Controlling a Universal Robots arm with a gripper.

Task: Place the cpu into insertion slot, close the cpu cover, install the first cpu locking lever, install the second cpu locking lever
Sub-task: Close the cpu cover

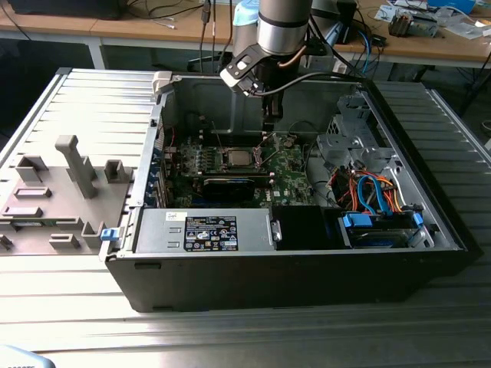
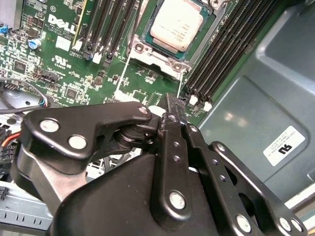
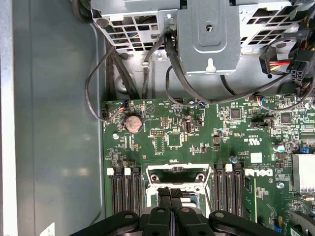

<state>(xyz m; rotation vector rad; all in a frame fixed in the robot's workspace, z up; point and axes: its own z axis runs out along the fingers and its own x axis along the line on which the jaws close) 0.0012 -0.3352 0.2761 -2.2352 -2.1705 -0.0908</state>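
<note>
1. Hand [image 2: 173, 104]: hanging clenched over the motherboard [image 2: 74, 73], fingertips [image 2: 170, 99] pressing together, grasping nothing visible.
2. Cpu [image 2: 177, 24]: lying flat inside the insertion slot [image 2: 160, 58], silvery top facing up.
3. Relation: cpu sitting just beyond the fingertips, toward the exterior view's left of the hand.

Exterior view: high, oblique, whole computer case [image 1: 253, 284]; both wrist views: close above, share motherboard [image 3: 197, 142]

A ribbed metal table [image 1: 230, 337] carries the open computer case [image 1: 291, 280] and a grey fixture plate [image 1: 57, 205].
</note>
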